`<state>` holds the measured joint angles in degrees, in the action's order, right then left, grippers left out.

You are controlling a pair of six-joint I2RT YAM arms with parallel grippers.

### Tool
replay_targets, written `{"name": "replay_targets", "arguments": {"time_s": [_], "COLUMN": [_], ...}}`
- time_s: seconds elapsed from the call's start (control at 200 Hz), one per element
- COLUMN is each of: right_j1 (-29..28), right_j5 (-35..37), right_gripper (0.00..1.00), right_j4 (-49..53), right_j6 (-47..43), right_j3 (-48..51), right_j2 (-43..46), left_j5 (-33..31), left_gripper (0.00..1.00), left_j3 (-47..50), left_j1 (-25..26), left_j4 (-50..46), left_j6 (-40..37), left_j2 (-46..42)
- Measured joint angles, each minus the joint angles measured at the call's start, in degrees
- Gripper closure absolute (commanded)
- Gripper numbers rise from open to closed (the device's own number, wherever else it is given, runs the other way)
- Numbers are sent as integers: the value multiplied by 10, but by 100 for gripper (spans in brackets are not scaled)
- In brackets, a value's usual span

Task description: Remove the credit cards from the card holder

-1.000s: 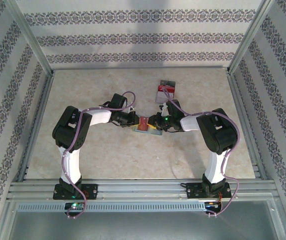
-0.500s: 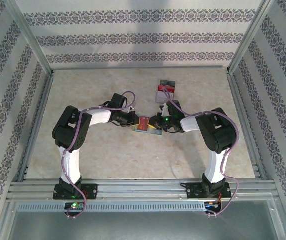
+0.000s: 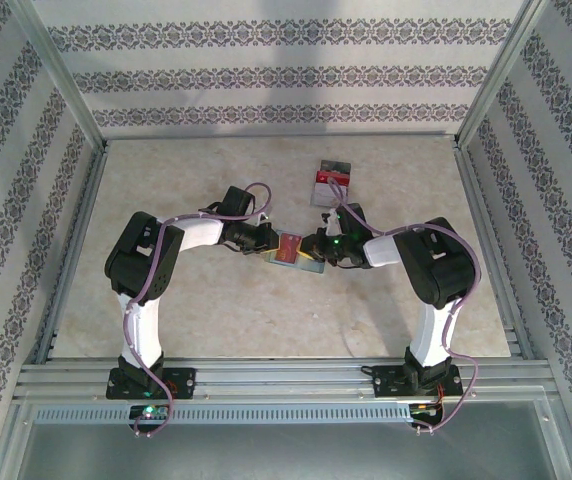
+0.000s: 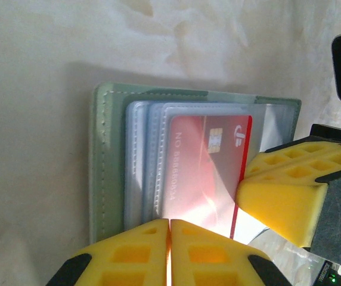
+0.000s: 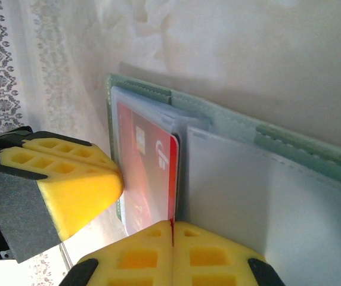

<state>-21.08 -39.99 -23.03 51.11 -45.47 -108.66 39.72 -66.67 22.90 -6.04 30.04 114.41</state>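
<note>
Dead center of the top view, the holder (image 3: 288,250) lies open on the table (image 3: 166,180), wedged between the left gripper (image 3: 270,244) and right gripper (image 3: 310,248). Left jaws are pressed together at the holder's lower rim in the left wrist view, and I can't tell if they're nipping anything. Right jaws pinch the edge of the red card (image 5: 149,173), which sits in its clear pocket.

The pale marbled surface (image 3: 186,180) carries the open card holder (image 3: 292,252) near its centre. Toward one o'clock, well apart, lies a small red-and-grey stack (image 3: 330,181), possibly cards.
</note>
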Motion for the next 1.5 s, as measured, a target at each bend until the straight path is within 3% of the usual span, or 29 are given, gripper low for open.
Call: {"name": "replay_targets", "arguments": {"time_s": [0.705,0.829,0.994,1.354,1.504], "right_j1": [28,35,49,70,71], "right_j5": [1,1,0,-4,-9], "right_gripper": [100,100,100,100,100], "right_j4": [6,10,22,92,152], "right_j6": [-5,-16,-36,-133,-209], "right_j3": [32,42,53,52,28], "right_j2": [32,47,83,169,194], "left_j5": [-11,-7,1,2,12], "left_gripper": [89,80,58,46,29], "left_j3": [-11,-11,-11,-16,-10], "left_j1": [0,0,0,-33,-49], "left_j4": [-23,-21,-19,-24,-9], "left_j6": [-1,-3,-12,-64,-123], "left_j2": [1,1,-12,-111,-175]}}
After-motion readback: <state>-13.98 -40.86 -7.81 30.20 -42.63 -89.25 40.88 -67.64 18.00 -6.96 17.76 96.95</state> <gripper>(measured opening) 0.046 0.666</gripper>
